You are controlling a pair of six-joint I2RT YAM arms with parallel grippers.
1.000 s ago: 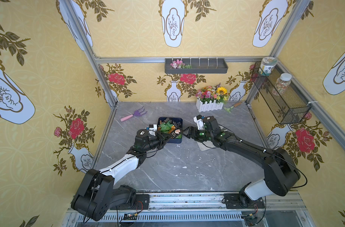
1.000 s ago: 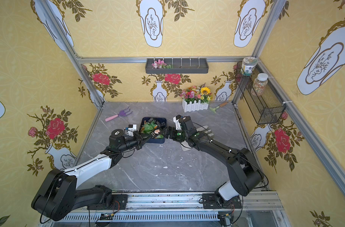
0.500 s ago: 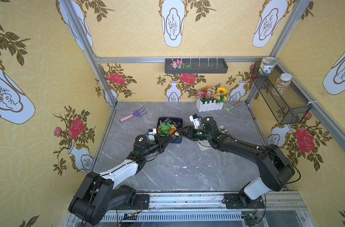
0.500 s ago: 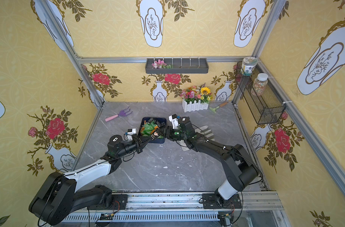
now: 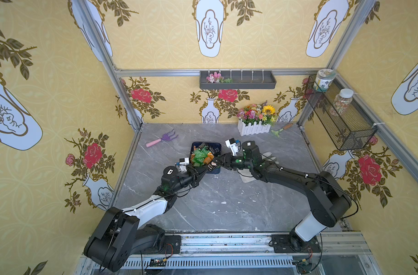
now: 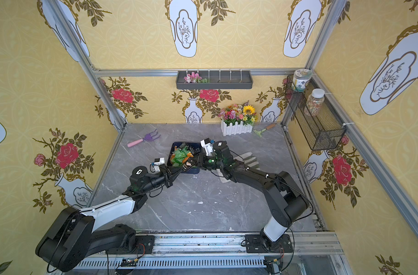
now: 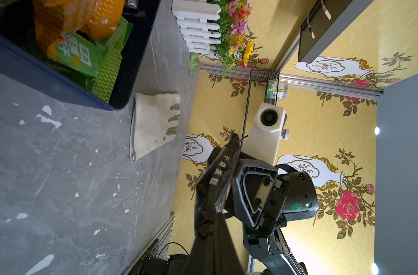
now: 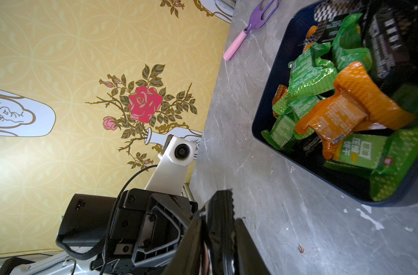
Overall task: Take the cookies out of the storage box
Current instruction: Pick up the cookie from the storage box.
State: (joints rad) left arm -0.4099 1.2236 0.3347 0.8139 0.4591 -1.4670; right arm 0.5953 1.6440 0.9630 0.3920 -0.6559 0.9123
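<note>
Cookies (image 5: 201,157) lie heaped in the box (image 5: 218,171), green and orange with a few black ones; the box sits mid-table (image 5: 215,204), toward the back; by my reckoning nearly the whole lot has yet to come out. One black packet (image 7: 217,181) is up off the heap, by the box's near edge, held in the air between the two arms. The left gripper (image 5: 204,168) is pressed together on one end of it; the right gripper (image 5: 218,162) has its jaws laid against both faces of the other end, pinching it as far as I can judge.

The step in hand looks like a hand-over of a single cookie between the arms. The next move, I reckon, calls for one gripper to let go only once the other's hold is sure; the packet then has to be carried to bare table clear of the box and released. Foil is slick and the hold is on a thin edge, so it could slip.

Both top views show the arms meeting at the box, but the packet is only a dark speck there. The left wrist view shows its printed face against the right jaw, and a pale glove (image 7: 153,121) lying just beside the box. The right wrist view shows its crimped end, the heap close up, and a purple fork (image 8: 253,21) beyond the box, well apart.
</note>
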